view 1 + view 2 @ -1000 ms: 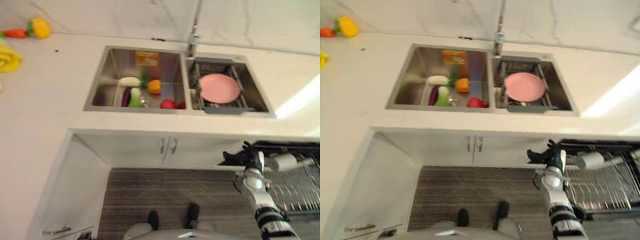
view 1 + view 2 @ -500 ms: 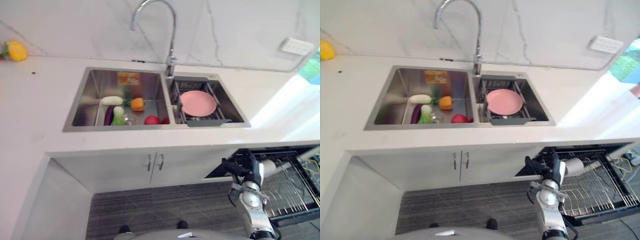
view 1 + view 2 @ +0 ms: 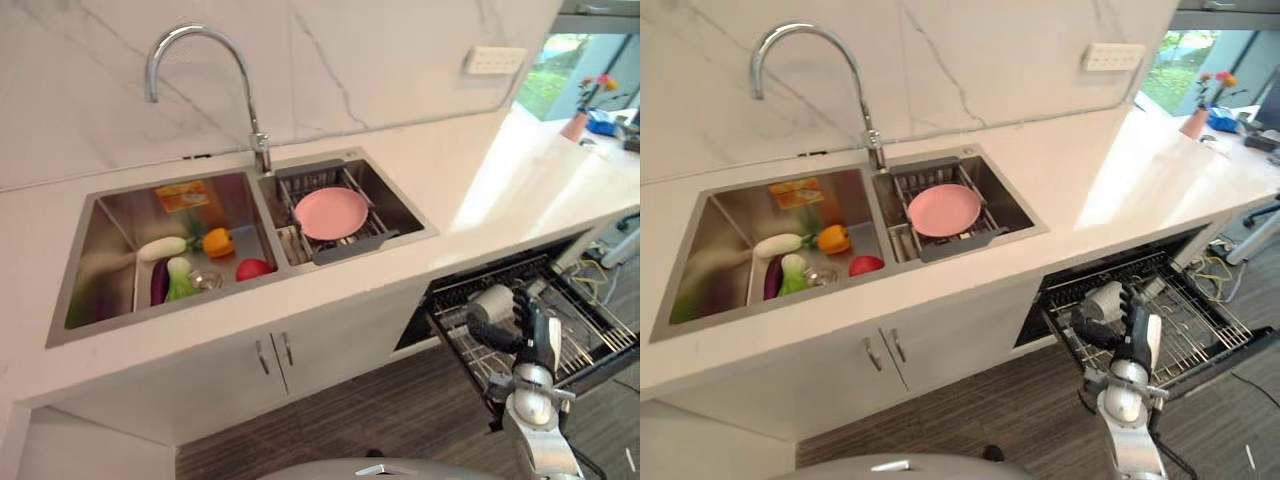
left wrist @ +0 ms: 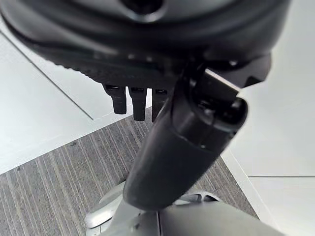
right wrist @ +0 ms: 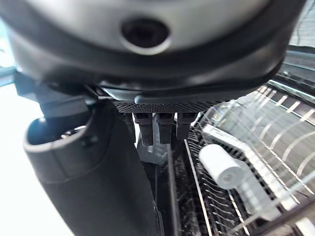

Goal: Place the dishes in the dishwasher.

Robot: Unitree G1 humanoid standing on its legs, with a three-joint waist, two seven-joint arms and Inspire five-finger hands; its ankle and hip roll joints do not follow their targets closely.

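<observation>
Right hand now over rack, empty.

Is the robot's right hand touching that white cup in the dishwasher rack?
Cannot tell. In the right eye view the right hand overlaps the white cup in the pulled-out dishwasher rack, and no view shows contact or a gap plainly.

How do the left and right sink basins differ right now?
The left steel sink basin holds loose toy vegetables on its floor; the right steel sink basin holds a dark drying rack carrying a round pink plate. The left basin is wider. Both sit under the curved chrome tap.
</observation>
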